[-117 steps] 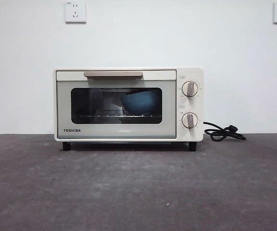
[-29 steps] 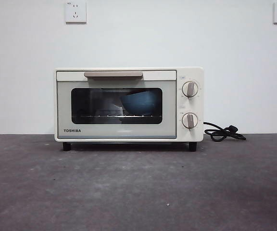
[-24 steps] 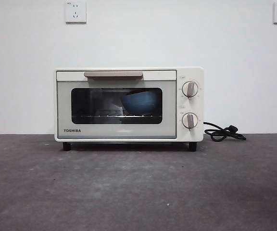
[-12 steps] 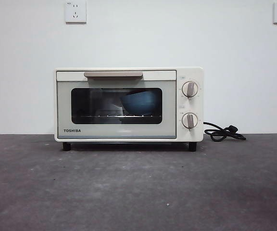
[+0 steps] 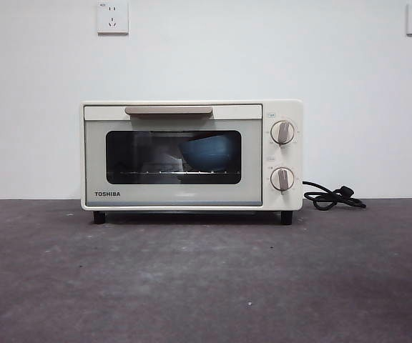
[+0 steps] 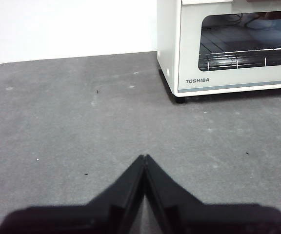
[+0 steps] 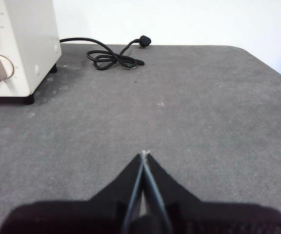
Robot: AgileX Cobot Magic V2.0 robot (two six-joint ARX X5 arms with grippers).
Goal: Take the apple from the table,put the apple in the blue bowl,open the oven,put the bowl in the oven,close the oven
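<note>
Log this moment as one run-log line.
oven: door shut | blue bowl: inside on rack | left claw: shut, empty | right claw: shut, empty

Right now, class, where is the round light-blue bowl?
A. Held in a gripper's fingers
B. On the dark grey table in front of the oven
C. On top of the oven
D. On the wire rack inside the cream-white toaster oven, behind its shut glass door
D: the round light-blue bowl shows through the shut dark glass door of the cream-white toaster oven, resting on its wire rack.
</note>
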